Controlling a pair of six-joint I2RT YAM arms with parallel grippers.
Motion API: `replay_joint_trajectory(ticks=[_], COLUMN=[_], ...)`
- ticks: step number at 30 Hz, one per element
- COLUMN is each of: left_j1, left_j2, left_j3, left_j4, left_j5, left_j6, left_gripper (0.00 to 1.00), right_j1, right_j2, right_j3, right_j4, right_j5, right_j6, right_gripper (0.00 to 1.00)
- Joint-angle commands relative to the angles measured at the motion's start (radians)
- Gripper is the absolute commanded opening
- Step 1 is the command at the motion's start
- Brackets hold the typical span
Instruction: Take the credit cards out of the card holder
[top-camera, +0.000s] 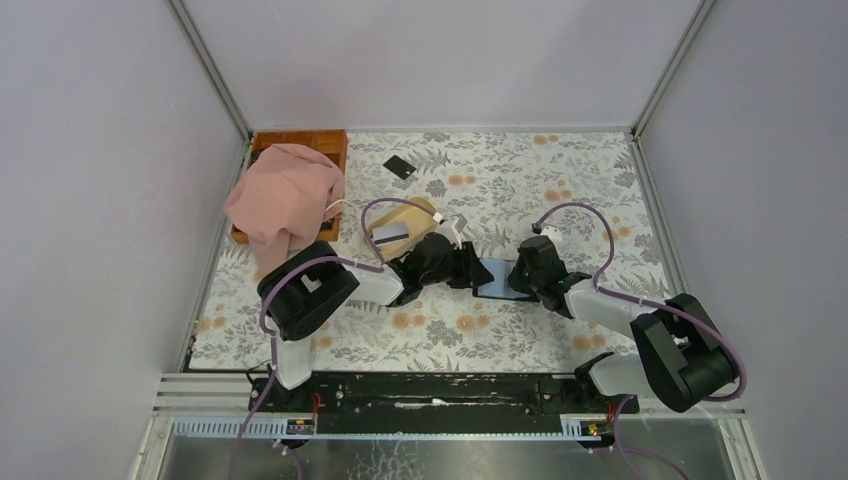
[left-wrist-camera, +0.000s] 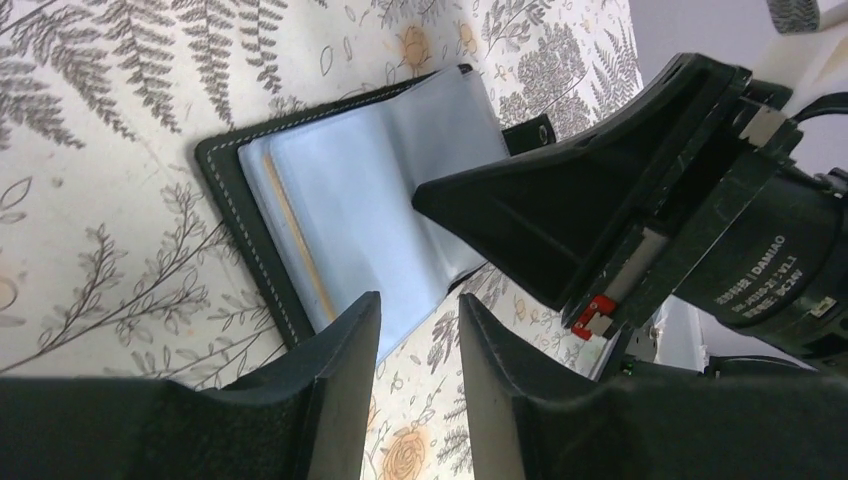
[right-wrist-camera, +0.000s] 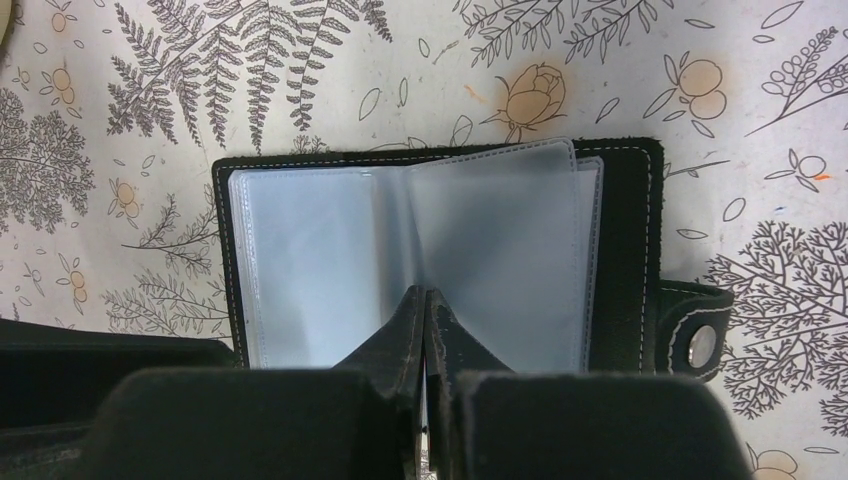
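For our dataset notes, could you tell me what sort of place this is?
Probably a lab robot cell: grey walls in aluminium framing enclose a floral-covered table, with left arm and right arm bolted to a rail.

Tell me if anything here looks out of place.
A pink cloth is heaped over the wooden tray at the far left, spilling past its near edge. One black card lies alone on the table, apart from the open card holder.

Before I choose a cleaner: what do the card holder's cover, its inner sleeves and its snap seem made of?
Card holder cover: matte black leather or imitation, judging by white stitching along its edge. Inner sleeves: frosted translucent plastic with soft sheen, bowing at the fold. Snap: probably metal, silvery and shiny.
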Motion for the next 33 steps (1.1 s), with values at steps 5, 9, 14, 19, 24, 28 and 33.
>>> replay_joint_trajectory(ticks=[5, 9, 14, 19, 24, 28, 33], left_j1=[0.003, 0.003, 0.005, 0.011, 0.011, 0.015, 0.017], left_j2=[0.080, 0.070, 0.042, 0.016, 0.006, 0.011, 0.004], left_j3=[0.050, 0.045, 0.045, 0.032, 0.033, 0.027, 0.011], left_j4=[0.059, 0.042, 0.015, 0.010, -0.003, -0.010, -0.022], left_j5=[0.008, -0.012, -0.017, -0.019, -0.022, -0.034, -0.048], left_j6=[-0.010, 0.007, 0.036, 0.042, 0.056, 0.051, 0.060], left_gripper=[0.41, 0.41, 0.41, 0.41, 0.41, 0.41, 0.41], right_j1=[-0.012, -0.019, -0.022, -0.022, -0.022, -0.023, -0.022], right_j2=[0.037, 0.041, 0.049, 0.054, 0.062, 0.061, 0.062], right_j3=[-0.026, -0.022, -0.022, -0.019, -0.016, -0.016, -0.015], right_j4=[-0.021, -0.020, -0.015, -0.015, -0.016, -0.017, -0.018], right_j5=[-0.042, -0.047, -0.055, -0.054, -0.053, -0.049, -0.049], right_j6=[0.000, -0.005, -0.005, -0.005, -0.007, -0.007, -0.007], right_gripper=[0.00, 0.00, 0.00, 0.00, 0.00, 0.00, 0.00])
